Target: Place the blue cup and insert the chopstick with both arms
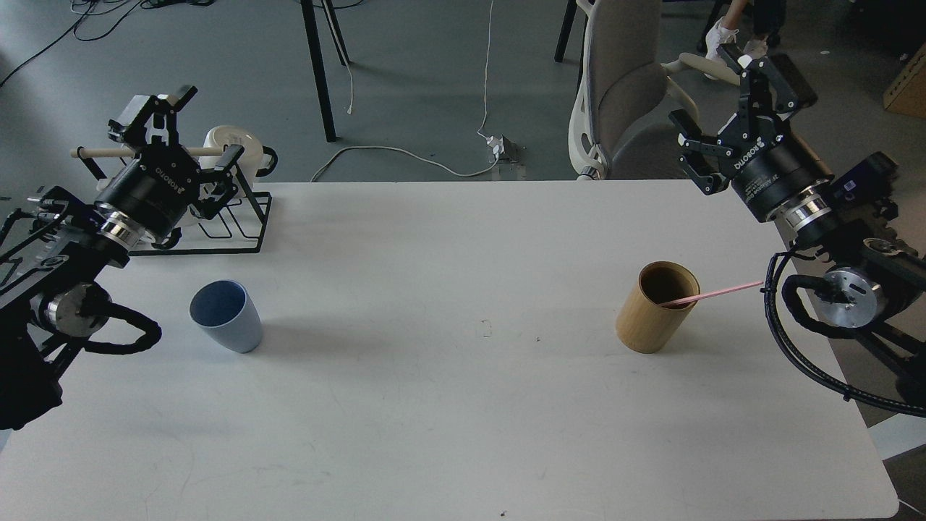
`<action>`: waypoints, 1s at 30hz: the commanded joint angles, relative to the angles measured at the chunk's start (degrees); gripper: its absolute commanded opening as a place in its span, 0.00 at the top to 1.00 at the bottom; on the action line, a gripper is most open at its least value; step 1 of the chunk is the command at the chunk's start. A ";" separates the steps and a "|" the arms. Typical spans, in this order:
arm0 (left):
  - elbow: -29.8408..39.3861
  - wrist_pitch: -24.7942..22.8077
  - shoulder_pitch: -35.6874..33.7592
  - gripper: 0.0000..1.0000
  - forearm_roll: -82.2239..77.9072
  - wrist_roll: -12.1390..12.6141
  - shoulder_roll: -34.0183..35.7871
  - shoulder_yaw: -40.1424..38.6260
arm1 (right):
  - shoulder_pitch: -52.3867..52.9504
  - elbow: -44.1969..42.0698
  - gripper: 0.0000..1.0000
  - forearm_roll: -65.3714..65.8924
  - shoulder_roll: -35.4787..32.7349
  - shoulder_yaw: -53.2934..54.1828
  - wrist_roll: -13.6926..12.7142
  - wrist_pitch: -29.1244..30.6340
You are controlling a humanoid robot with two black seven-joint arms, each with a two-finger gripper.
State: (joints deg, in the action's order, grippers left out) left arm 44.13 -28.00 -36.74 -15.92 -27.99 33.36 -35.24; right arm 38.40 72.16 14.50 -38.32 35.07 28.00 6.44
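The blue cup (pixel 226 315) stands upright on the left part of the white table (pixel 448 405), pale grey-blue with a darker inside. The pink chopstick (pixel 716 294) leans out of a tan bamboo holder (pixel 656 307) on the right, its tip pointing right. My left gripper (pixel 195 126) hangs open above the table's far left corner, well behind the cup, with nothing between its fingers. My right gripper (pixel 723 119) is open too, raised beyond the far right edge, above and behind the holder, holding nothing.
A black wire mug rack (pixel 231 224) with a pale wooden rod (pixel 108 153) and a white mug (pixel 235 148) stands at the back left, partly behind my left gripper. A grey office chair (pixel 622 94) and floor cables lie beyond the table.
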 commanded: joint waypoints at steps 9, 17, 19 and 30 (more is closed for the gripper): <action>1.12 0.00 -0.96 0.01 -0.33 -0.01 -0.57 -0.01 | -0.17 0.00 0.04 0.01 0.00 0.08 0.00 -0.03; 24.38 0.00 -2.19 0.01 -14.64 -0.01 13.99 0.26 | -0.87 0.08 0.04 0.09 0.01 0.08 0.00 0.06; 30.11 0.00 -3.42 0.01 -20.35 -0.01 21.10 1.83 | -0.96 0.17 0.04 0.18 -0.52 0.17 0.00 0.15; 28.57 0.32 -7.56 0.01 -64.73 -0.01 41.71 15.81 | -1.49 -1.15 0.04 2.64 -0.61 0.17 0.00 0.15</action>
State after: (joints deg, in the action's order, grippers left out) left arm 76.77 -27.96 -44.05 -69.11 -28.02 74.51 -21.37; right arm 36.97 71.60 16.58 -39.37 35.33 28.00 6.59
